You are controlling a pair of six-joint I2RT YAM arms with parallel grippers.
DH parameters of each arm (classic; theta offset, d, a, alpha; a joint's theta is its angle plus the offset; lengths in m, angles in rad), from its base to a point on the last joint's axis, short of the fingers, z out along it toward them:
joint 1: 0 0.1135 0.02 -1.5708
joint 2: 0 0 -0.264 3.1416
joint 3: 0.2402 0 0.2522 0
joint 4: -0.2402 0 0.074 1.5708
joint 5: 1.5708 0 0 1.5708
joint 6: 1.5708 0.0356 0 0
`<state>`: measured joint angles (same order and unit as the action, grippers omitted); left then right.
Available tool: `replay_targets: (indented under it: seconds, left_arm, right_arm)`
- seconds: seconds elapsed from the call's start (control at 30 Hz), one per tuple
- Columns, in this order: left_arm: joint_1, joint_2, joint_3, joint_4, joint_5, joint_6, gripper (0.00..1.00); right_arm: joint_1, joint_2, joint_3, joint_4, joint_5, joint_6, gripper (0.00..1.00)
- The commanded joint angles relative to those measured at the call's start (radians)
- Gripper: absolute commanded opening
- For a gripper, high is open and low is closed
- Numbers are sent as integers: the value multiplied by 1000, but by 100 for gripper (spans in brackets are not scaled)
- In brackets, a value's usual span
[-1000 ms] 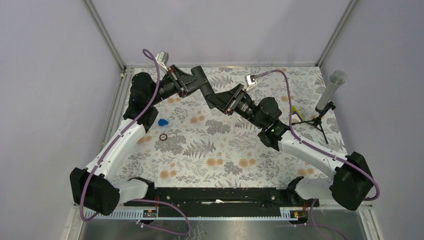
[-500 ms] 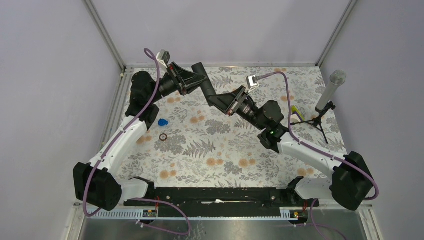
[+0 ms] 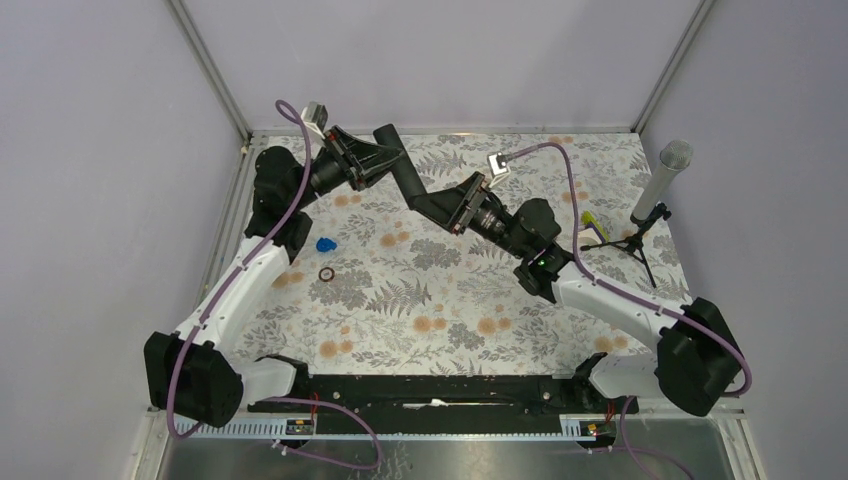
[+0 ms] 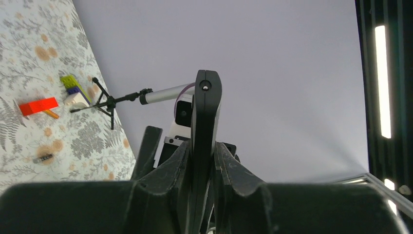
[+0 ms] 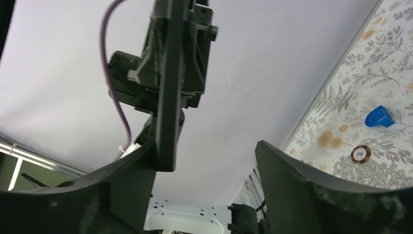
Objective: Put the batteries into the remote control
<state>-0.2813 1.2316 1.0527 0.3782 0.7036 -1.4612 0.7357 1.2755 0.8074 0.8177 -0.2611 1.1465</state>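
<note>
Two arms work your one table [image 3: 450, 300]: the left arm [image 3: 240, 285] and the right arm [image 3: 610, 300]. Each carries one gripper, making two: the left gripper [image 3: 372, 155] and the right gripper [image 3: 440, 205]. You have one remote control [image 3: 400, 172] and one microphone [image 3: 665, 175] on a single stand. Among the loose pieces you can count one blue piece [image 3: 325, 244], one round poker chip, one red block [image 4: 38, 106], one yellow-green piece [image 4: 68, 80], one small white piece [image 4: 75, 100] and one battery [image 4: 43, 158]. There are two purple cables, the left cable [image 3: 290, 104] and the right cable [image 3: 572, 185].
</note>
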Motion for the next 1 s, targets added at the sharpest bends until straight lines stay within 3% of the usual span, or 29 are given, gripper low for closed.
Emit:
replay_targets:
  seconds: [0.0, 0.13, 0.33, 0.43, 0.63, 0.83, 0.97]
  left_arm:
    - [11, -71, -9, 50, -36, 22, 0]
    - [11, -74, -33, 46, -28, 30, 0]
    - [11, -81, -54, 45, -25, 32, 0]
    - [11, -82, -57, 45, -22, 34, 0]
    - [11, -98, -66, 42, -14, 40, 0]
    - [13, -105, -50, 39, -21, 32, 0]
    - [14, -88, -1, 37, -8, 25, 0]
  right_arm:
    - [-6, 61, 58, 22, -101, -57, 86]
    - [-8, 97, 95, 54, -101, -55, 97]
    - [-8, 156, 145, 102, -135, -2, 95]
    - [-11, 189, 169, 98, -152, 28, 90]
    - [-15, 216, 176, 92, -140, 63, 75]
    - [-20, 210, 140, 74, -152, 80, 40]
    - [-32, 204, 81, 105, -181, 91, 25]
